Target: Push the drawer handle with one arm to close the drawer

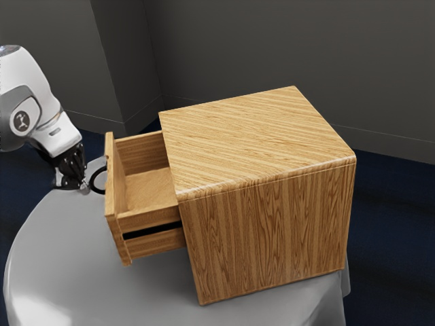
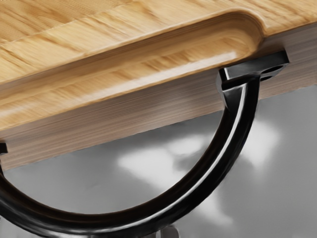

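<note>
Handle (image 2: 114,224) just beside the fingers (image 1: 84,185); their opening and hold I cannot tell

An indoor room, home or office I cannot tell: in the exterior view, a plain dark grey wall (image 1: 272,47) at twelve o'clock, a jutting wall section (image 1: 54,61) at ten, dark blue floor (image 1: 387,224) toward four, and a rounded grey surface (image 1: 61,251) at eight.

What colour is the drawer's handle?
The handle is glossy black, seen best in the wrist view.
</note>
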Robot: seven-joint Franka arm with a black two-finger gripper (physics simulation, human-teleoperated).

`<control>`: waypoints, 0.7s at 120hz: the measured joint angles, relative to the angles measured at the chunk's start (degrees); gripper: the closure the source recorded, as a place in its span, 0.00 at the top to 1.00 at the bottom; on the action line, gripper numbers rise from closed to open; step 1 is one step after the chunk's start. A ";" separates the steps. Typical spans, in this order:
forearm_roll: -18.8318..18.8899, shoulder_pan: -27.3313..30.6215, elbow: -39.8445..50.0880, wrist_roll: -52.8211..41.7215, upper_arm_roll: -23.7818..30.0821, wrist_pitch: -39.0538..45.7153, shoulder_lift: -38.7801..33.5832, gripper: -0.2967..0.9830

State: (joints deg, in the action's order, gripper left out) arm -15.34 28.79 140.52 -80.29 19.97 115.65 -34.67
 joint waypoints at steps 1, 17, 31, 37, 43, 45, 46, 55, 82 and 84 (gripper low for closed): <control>0.00 -0.01 -0.06 0.05 0.07 0.00 0.03 0.15; -0.03 -0.43 -0.79 1.07 0.53 -0.01 0.69 0.16; -0.04 -0.53 -2.07 2.20 1.99 -0.01 1.84 0.16; -0.03 -0.56 -2.58 2.71 2.51 -0.01 2.33 0.15; -0.01 -0.57 -3.17 3.23 3.13 0.00 2.89 0.16; 0.00 -0.56 -3.40 3.41 3.39 -0.01 3.10 0.16; 0.00 -0.56 -3.51 3.49 3.52 -0.01 3.21 0.16; 0.01 -0.52 -4.56 4.27 4.66 0.02 4.33 0.16; 0.04 -0.49 -6.78 6.50 6.58 0.11 6.27 0.16; 0.04 -0.49 -6.94 6.66 6.70 0.11 6.41 0.16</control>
State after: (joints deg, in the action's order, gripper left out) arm -15.30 28.30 133.58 -73.63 26.67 115.76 -28.27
